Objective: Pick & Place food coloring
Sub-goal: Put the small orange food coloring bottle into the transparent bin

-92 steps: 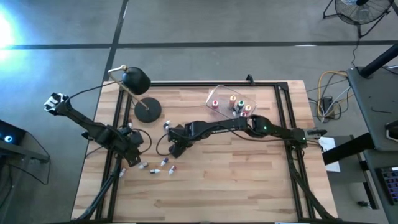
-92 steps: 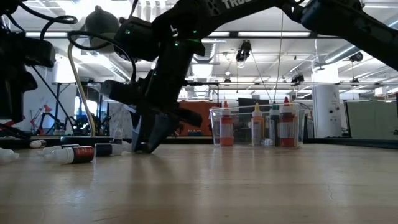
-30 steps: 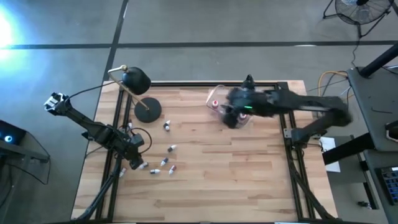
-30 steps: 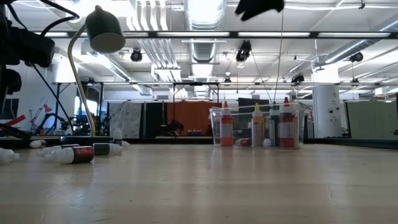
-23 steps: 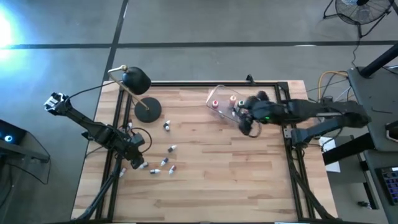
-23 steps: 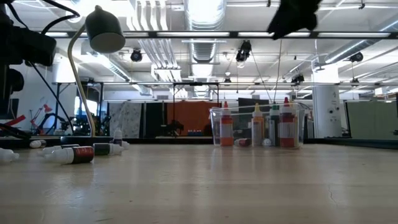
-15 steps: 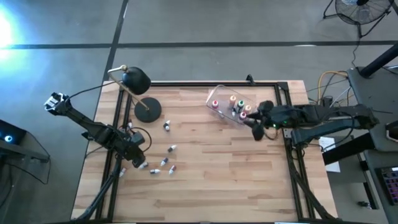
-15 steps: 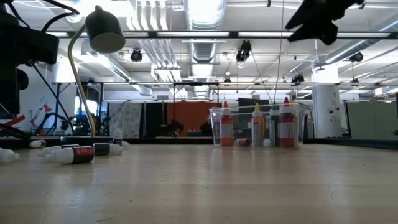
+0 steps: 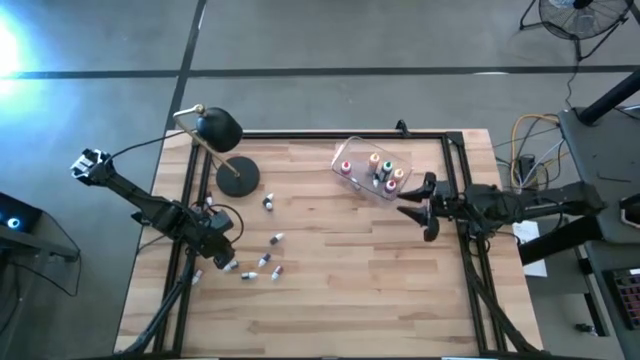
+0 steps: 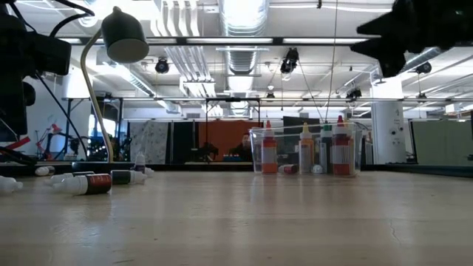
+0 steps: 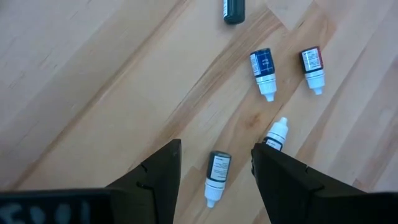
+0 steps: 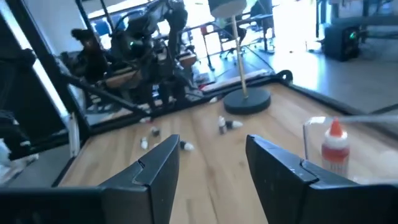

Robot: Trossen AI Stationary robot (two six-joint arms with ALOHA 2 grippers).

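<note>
The loose food coloring bottles (image 9: 262, 256) lie scattered on the worktop (image 9: 340, 290) at lower left of the high view, just beside the left pincer (image 9: 213, 243), jaws apart and empty. The right pincer (image 9: 415, 207), also apart and empty, hangs right of the clear tub (image 9: 368, 171), well apart from them, so the left arm is nearer.

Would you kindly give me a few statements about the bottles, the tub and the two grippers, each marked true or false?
1. Several food coloring bottles stand upright in the clear plastic tub. True.
2. The right gripper is holding a bottle. False: its fingers are open and empty, beside the tub near the table's right edge.
3. Loose bottles lie on their sides on the wooden table, close to the left gripper. True.
4. The black desk lamp stands inside the tub. False: it stands on the table's far left corner, apart from the tub.
5. The left gripper is shut on a bottle. False: it is open above a lying white-capped bottle.
</note>
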